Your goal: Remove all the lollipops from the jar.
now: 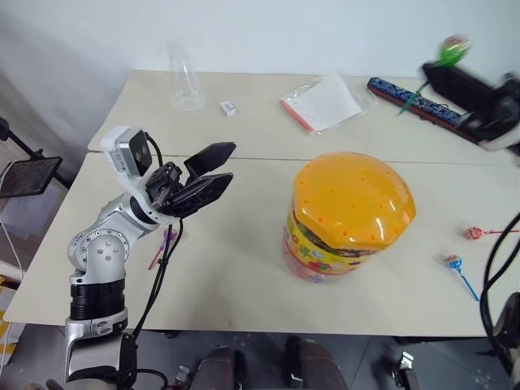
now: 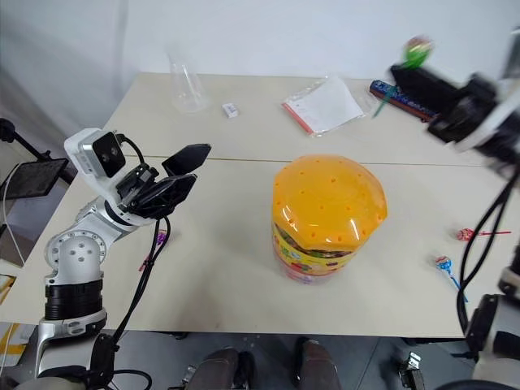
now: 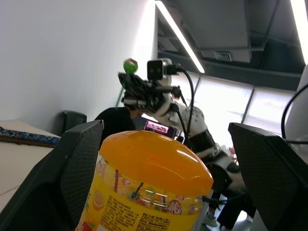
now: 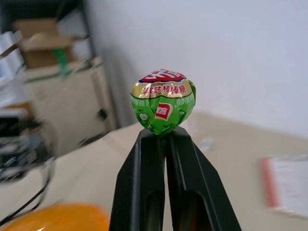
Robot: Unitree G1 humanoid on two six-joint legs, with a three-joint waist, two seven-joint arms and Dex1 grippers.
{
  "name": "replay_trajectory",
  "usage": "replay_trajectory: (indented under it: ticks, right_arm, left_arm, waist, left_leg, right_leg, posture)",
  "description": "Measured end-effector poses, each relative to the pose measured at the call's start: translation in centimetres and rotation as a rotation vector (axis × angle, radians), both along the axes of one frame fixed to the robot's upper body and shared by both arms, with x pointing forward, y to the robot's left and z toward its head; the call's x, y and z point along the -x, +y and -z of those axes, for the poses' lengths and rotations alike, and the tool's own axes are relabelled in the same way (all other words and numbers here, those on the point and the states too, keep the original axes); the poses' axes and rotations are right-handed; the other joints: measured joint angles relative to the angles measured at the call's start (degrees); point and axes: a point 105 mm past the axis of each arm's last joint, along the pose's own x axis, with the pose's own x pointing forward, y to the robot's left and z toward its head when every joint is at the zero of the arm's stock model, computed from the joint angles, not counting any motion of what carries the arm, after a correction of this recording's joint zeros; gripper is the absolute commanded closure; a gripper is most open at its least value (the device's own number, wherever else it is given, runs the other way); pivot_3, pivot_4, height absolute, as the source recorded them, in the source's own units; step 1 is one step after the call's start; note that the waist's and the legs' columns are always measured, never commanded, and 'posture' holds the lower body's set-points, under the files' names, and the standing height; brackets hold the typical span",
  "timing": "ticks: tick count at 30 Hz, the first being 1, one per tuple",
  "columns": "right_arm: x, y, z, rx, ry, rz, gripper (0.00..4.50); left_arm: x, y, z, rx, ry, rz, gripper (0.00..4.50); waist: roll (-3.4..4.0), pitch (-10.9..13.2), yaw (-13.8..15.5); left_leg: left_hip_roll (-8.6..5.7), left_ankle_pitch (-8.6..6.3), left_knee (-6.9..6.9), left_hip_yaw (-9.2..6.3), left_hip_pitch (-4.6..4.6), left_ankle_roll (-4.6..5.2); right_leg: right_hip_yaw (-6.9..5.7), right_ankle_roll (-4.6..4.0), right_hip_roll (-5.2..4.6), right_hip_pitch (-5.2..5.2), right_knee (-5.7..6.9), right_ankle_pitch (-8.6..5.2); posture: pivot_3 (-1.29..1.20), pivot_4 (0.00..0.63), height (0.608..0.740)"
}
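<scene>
Lollipops weigh next to nothing, so the care lies in the grip, not the lift; the right gripper (image 4: 163,132) is clenched on the green lollipop (image 4: 163,102) just under its head, held high above the far right of the table (image 1: 244,268); the foil wrapper looks slick and crinkly, the stick thin and likely to pivot, so pinching close beneath the ball seems the safest hold. Left gripper (image 1: 213,172) hangs released, fingers spread, left of the jar (image 1: 348,215), apart from it; the jar stands mid-table, its orange lid (image 1: 354,199) on. A red lollipop (image 1: 475,233) and a blue one (image 1: 453,262) lie on the table to its right; a purple one (image 1: 166,240) lies under the left arm.
</scene>
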Motion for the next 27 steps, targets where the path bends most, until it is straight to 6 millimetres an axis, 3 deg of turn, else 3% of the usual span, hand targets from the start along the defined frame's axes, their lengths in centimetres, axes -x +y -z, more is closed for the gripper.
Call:
replay_trajectory:
  ticks: [2, 5, 8, 10, 14, 17, 20, 25, 27]
  right_arm:
    - [1.0, -5.1, 1.9, 0.159, 0.138, 0.219, 4.48]
    - [2.5, -9.8, 6.7, 0.390, 0.377, 0.414, 4.48]
    - [4.6, -13.2, 13.1, 0.565, 0.659, 0.519, 4.48]
    - [5.7, -14.6, 15.9, 0.616, 0.762, 0.578, 4.48]
    - [6.3, -15.9, 18.4, 0.662, 0.759, 0.642, 4.48]
    - [6.8, -16.0, 20.9, 0.647, 0.763, 0.641, 3.72]
    - [7.1, -15.3, 22.6, 0.616, 0.748, 0.589, 2.63]
    - [6.4, -14.9, 20.2, 0.578, 0.531, 0.586, 1.01]
    - [5.9, -13.3, 18.4, 0.523, 0.370, 0.513, 0.36]
  left_arm:
    - [0.8, -0.3, 1.0, -0.153, -0.104, 0.004, 0.10]
    - [1.6, -0.7, 2.8, -0.299, -0.191, 0.042, 0.10]
    - [2.1, -1.2, 4.4, -0.370, -0.206, 0.085, 0.10]
    - [2.2, -1.5, 4.7, -0.359, -0.191, 0.092, 0.10]
    - [2.4, -2.3, 4.5, -0.319, -0.177, 0.090, 0.10]
    - [2.7, -2.5, 4.6, -0.320, -0.160, 0.088, 0.10]
    - [2.7, -2.4, 5.1, -0.327, -0.126, 0.072, 0.10]
    - [2.5, -1.6, 5.4, -0.336, -0.105, 0.018, 0.10]
    - [2.2, -1.1, 5.3, -0.331, -0.103, -0.018, 0.10]
  waist:
    - [0.01, 0.0, 0.5]
    - [0.06, 0.0, 0.1]
    - [0.06, 0.0, -0.3]
    - [0.11, 0.0, -0.7]
    - [0.12, 0.0, -1.1]
    - [0.15, 0.0, -1.3]
    - [0.34, 0.0, -1.4]
    - [0.35, 0.0, -1.4]
    - [0.34, 0.0, -1.4]
  left_leg:
    - [-0.02, -0.07, -0.06, 0.00, -0.08, 0.05]
    - [0.01, -0.18, -0.06, 0.26, 0.01, 0.14]
    - [0.03, -0.16, -0.03, 0.42, 0.16, 0.19]
    - [0.03, -0.09, 0.02, 0.48, 0.25, 0.15]
    - [0.22, 0.00, 0.02, 0.27, 0.36, -0.24]
    - [0.30, 0.10, -0.03, 0.18, 0.39, -0.33]
    - [0.31, 0.14, -0.06, 0.24, 0.41, -0.32]
    - [0.27, 0.18, -0.06, 0.25, 0.48, -0.26]
    - [0.27, 0.17, -0.06, 0.24, 0.53, -0.25]
  right_leg:
    - [-0.03, 0.00, -0.01, 0.01, -0.13, 0.00]
    - [-0.17, 0.01, -0.02, 0.07, -0.27, 0.00]
    - [-0.09, 0.10, -0.07, 0.14, -0.27, 0.05]
    - [0.04, 0.12, -0.21, 0.11, -0.28, 0.07]
    - [0.16, -0.19, -0.26, 0.23, -0.27, 0.27]
    - [0.22, -0.32, -0.17, 0.21, -0.16, 0.23]
    - [0.18, -0.33, -0.10, 0.19, -0.11, 0.22]
    - [0.11, -0.33, -0.08, 0.27, -0.13, 0.22]
    - [0.13, -0.32, -0.05, 0.31, -0.13, 0.22]
  posture:
    - [0.00, 0.150, 0.740]
    - [0.00, 0.150, 0.740]
    - [0.00, 0.150, 0.740]
    - [0.00, 0.150, 0.740]
    - [0.00, 0.150, 0.740]
    - [0.00, 0.150, 0.740]
    - [0.00, 0.150, 0.740]
    - [0.00, 0.150, 0.740]
    - [0.00, 0.150, 0.740]
